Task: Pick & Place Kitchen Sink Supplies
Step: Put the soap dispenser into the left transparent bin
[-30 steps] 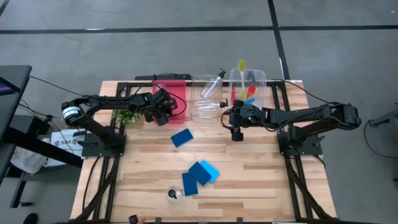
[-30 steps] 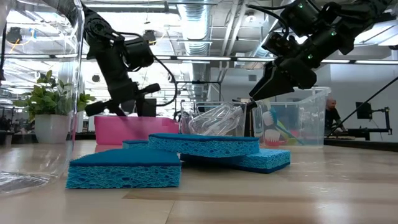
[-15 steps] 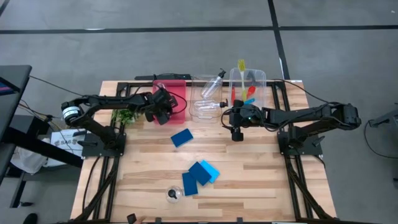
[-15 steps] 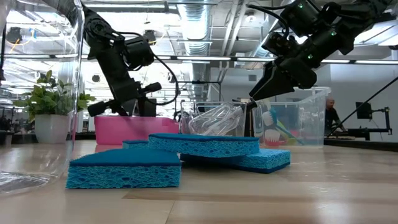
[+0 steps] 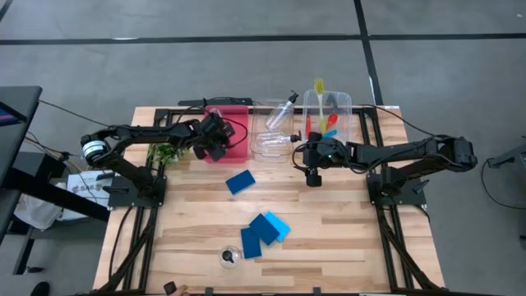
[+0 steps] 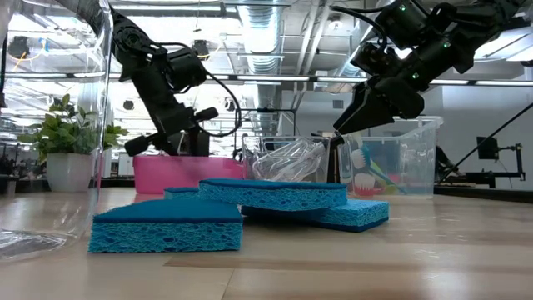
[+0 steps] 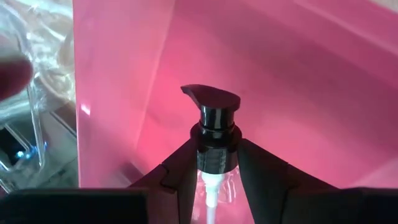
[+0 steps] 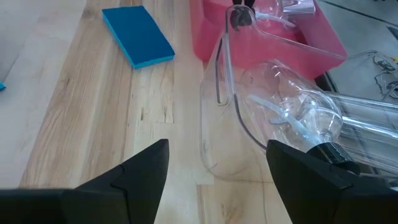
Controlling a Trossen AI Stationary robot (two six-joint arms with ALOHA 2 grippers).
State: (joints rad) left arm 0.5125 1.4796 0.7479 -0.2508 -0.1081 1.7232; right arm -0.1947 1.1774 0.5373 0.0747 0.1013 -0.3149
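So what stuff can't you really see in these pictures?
- Bottle in the left hand, left wrist view: only the black pump top, the white tube and a bit of the body show; the fingers hide the rest.
- Brushes, high view: too small to count bristles.
- Bottle near the table's front edge, low view: cut off by the picture's edge.
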